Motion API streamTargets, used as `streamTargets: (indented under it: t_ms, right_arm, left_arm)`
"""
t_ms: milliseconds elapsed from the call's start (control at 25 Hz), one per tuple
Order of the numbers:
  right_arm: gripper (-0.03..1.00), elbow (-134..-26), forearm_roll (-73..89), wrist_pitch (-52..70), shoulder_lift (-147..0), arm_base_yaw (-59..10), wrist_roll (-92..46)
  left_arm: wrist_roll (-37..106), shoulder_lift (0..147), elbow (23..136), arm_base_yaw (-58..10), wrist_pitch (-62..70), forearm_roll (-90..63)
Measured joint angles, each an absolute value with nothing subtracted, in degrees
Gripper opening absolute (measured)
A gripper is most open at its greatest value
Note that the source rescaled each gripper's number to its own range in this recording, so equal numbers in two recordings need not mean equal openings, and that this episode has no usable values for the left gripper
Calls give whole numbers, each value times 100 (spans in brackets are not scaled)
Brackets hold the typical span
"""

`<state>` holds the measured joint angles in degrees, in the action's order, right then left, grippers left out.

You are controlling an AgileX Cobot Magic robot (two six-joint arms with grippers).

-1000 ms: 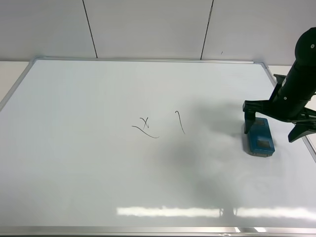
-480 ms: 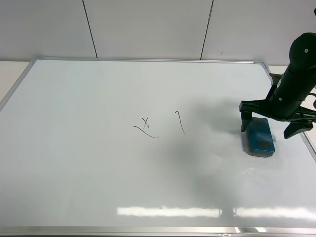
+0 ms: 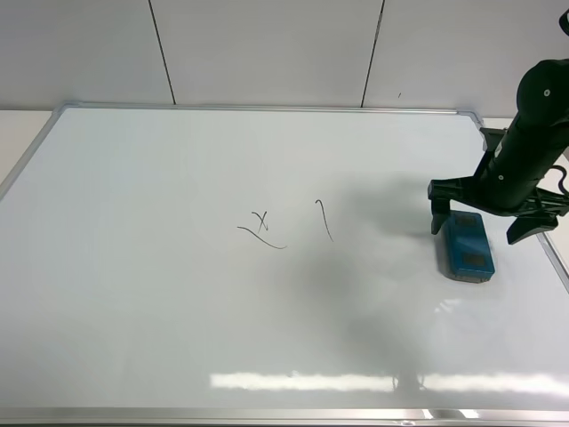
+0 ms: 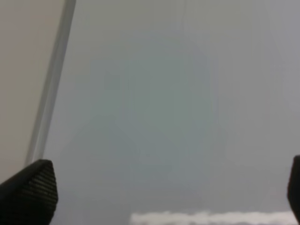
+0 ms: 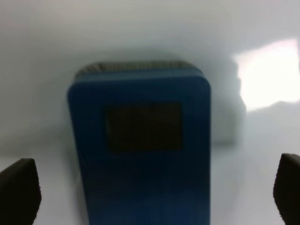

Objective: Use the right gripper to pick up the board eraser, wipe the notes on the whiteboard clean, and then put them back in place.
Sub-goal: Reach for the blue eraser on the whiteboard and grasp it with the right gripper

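The black two-fingered right claw, spread wide, has edged slightly leftward, straddling the unmoved teal-blue rectangular board eraser.

The place is probably a robotics lab or test room, though little of it is shown. A large whiteboard with a thin silver frame is laid flat as the work surface, and most of the view is filled by it. Behind its far edge a plain white panelled wall with dark seams is seen. Pen notes are drawn near its middle, and a black robot arm is held over its right edge.
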<state>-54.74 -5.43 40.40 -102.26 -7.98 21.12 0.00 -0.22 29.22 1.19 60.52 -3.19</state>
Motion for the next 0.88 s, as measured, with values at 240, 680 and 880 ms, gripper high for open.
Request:
streamTargets:
  t_ms: [240,680,880]
  right_arm:
    - [100,-5474,-620,3980,-10421,-915,2116]
    - [2,-5474,-620,3899,-10441,-946,2384]
    - [0,-5474,-628,3899,-10441,-946,2422]
  left_arm:
    - [0,-22,2922,119,6052,-319]
    - [0,-22,2922,119,6052,-319]
    - [0,-22,2922,119,6052,-319]
